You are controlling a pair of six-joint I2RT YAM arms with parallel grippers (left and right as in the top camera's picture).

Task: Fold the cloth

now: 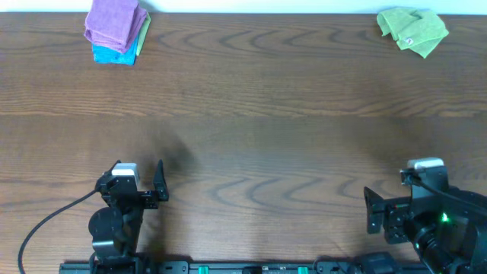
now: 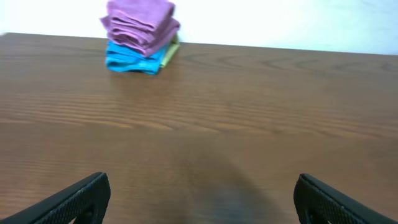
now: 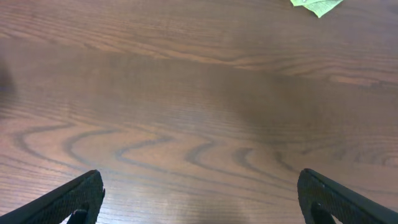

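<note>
A crumpled green cloth (image 1: 412, 30) lies at the table's far right corner; its edge shows at the top of the right wrist view (image 3: 317, 5). A stack of folded cloths, purple on top (image 1: 114, 23) over blue (image 1: 114, 53), sits at the far left and shows in the left wrist view (image 2: 141, 25). My left gripper (image 1: 141, 183) is open and empty near the front left edge; its fingertips frame bare wood (image 2: 202, 196). My right gripper (image 1: 396, 202) is open and empty at the front right (image 3: 202, 196), far from the green cloth.
The brown wooden table (image 1: 259, 129) spans the whole view. A black cable (image 1: 46, 221) runs from the left arm toward the front left corner. A white wall borders the table's far edge.
</note>
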